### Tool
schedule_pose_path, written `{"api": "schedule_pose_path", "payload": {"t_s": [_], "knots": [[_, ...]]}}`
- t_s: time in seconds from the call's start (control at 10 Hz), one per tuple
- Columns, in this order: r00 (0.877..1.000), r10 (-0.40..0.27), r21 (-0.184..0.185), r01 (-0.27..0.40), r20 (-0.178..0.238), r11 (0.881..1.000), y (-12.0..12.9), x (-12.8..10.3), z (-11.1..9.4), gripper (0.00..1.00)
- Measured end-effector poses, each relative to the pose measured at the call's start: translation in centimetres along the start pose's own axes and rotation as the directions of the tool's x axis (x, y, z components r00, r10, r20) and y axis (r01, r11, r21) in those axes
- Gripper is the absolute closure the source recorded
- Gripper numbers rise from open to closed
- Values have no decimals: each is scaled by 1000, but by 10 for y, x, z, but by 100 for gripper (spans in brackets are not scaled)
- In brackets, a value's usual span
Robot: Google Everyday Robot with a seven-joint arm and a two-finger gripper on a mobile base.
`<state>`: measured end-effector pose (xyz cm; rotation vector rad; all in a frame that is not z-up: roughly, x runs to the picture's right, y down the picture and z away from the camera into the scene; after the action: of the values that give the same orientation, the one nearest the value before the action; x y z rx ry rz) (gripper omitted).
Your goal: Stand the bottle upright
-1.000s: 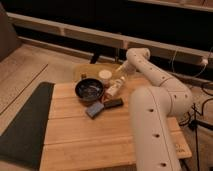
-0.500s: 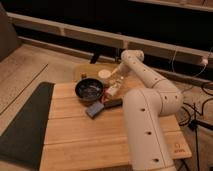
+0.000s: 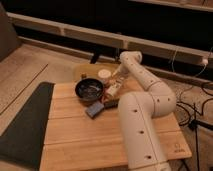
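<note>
One whitish bottle [image 3: 112, 91] (lying) — claw [image 3: 116, 79] near

The worktop [image 3: 75, 135] is pale wood in planks, matt, with visible grain. The arm [image 3: 142, 125] has a smooth white plastic-looking shell with a soft sheen. Its end effector [image 3: 116, 77], just above the bottle [image 3: 113, 91] and beside the cup [image 3: 103, 75], looks the same pale and smooth. The bottle is whitish translucent plastic. The cup is plain matt white. The bowl [image 3: 90, 90] is dark with a glossy inside. The mat [image 3: 25, 125] to the left looks dark, matt and cloth-like.
</note>
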<state>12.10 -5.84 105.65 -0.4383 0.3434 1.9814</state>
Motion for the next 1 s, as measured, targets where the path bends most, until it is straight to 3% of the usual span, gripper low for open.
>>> {"api": "schedule_pose_path", "payload": {"t_s": [0.2, 0.6, 0.7, 0.9, 1.0], "knots": [[1000, 0, 25, 0, 13, 1000, -2, -5, 5, 40], [999, -20, 26, 19, 35, 999, 2, -12, 9, 81], [999, -18, 18, 17, 37, 1000, 4, -12, 9, 95], [998, -8, -12, 9, 55, 1000, 9, -20, 0, 100], [996, -5, -51, 10, 92, 999, 18, -33, -18, 100]]}}
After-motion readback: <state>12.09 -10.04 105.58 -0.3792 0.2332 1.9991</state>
